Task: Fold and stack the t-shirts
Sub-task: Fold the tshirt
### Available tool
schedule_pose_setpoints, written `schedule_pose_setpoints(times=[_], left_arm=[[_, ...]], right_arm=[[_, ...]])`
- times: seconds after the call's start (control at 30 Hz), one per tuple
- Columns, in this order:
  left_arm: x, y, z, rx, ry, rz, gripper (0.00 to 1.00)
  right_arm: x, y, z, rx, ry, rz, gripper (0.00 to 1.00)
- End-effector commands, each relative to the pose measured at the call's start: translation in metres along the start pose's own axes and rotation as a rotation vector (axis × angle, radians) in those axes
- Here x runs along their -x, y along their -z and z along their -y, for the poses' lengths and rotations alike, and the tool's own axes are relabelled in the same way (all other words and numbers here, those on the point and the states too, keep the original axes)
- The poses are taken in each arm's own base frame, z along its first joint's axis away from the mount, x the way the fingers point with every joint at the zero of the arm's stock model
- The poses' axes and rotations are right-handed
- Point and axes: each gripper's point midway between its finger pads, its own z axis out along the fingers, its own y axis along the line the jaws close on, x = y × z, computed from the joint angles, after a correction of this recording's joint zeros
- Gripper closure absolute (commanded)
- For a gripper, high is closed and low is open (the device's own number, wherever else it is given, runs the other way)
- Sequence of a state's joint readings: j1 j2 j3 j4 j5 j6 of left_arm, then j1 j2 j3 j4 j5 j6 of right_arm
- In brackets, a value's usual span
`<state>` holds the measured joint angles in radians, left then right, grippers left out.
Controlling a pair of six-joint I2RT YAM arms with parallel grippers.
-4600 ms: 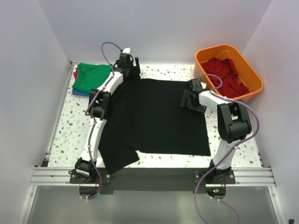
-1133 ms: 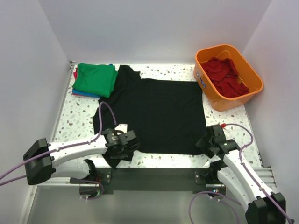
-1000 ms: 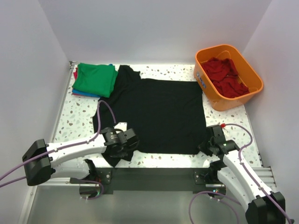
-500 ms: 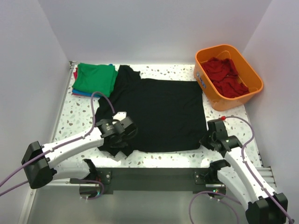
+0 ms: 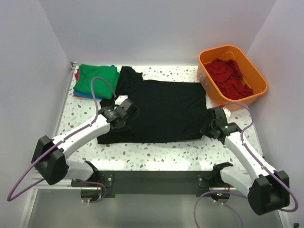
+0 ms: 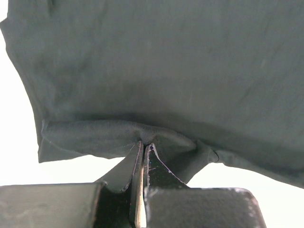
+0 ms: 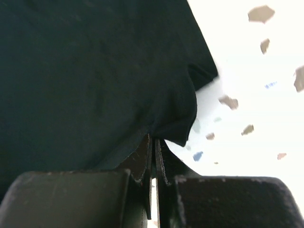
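Observation:
A black t-shirt [image 5: 164, 107] lies spread across the middle of the speckled table [image 5: 156, 152]. Its near hem is lifted and drawn back over the body. My left gripper [image 5: 124, 112] is shut on the hem's left corner, and in the left wrist view the gripper [image 6: 144, 143] pinches a bunched fold of the black t-shirt [image 6: 166, 61]. My right gripper [image 5: 209, 125] is shut on the hem's right corner. The right wrist view shows the gripper [image 7: 153, 138] clamping the edge of the black t-shirt [image 7: 85, 71]. A stack of folded t-shirts [image 5: 96, 80], green on top, sits at the back left.
An orange bin [image 5: 247, 97] at the back right holds crumpled red t-shirts [image 5: 229, 75]. The black shirt's sleeve reaches up beside the green stack. White walls close the table in on the left, back and right.
Both grippers have carried the near hem from the table's front edge toward the back, folding the shirt over itself. The right gripper closed on the hem about a second ago.

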<state>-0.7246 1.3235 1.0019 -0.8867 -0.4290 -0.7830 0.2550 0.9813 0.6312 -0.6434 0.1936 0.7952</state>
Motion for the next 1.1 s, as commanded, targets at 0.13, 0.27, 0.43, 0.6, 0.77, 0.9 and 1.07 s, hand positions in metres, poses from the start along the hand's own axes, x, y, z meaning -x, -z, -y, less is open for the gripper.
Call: schedule_pose_setpoints(times=[0.13,0.27,0.43,0.6,0.77,0.9,1.07], left_arm=[[0.08,-0.016,0.011,-0.01,0.024,0.181,1.0],[0.098,-0.034,0.012,0.019,-0.027,0.198,1.0],[0.121,-0.06,0.004,0.08,-0.045,0.194,1.0],[0.139,-0.093,-0.007,0.138,-0.024,0.173,0.39],[0.153,-0.093,-0.008,0.145,-0.007,0.168,0.0],[0.142,-0.08,-0.002,0.058,0.026,0.172,0.0],[0.099,-0.072,0.002,-0.071,0.076,0.127,0.0]], right_arm=[[0.058,-0.004,-0.033,0.019,0.049,0.156,1.0],[0.071,-0.012,-0.04,-0.003,0.061,0.175,1.0],[0.088,-0.032,-0.054,-0.016,0.063,0.192,1.0],[0.103,-0.046,-0.061,-0.055,0.076,0.206,0.84],[0.113,-0.04,-0.067,-0.064,0.117,0.204,0.4],[0.095,-0.031,-0.083,0.071,0.135,0.151,0.03],[0.062,-0.027,-0.079,0.136,0.186,0.097,0.01]])
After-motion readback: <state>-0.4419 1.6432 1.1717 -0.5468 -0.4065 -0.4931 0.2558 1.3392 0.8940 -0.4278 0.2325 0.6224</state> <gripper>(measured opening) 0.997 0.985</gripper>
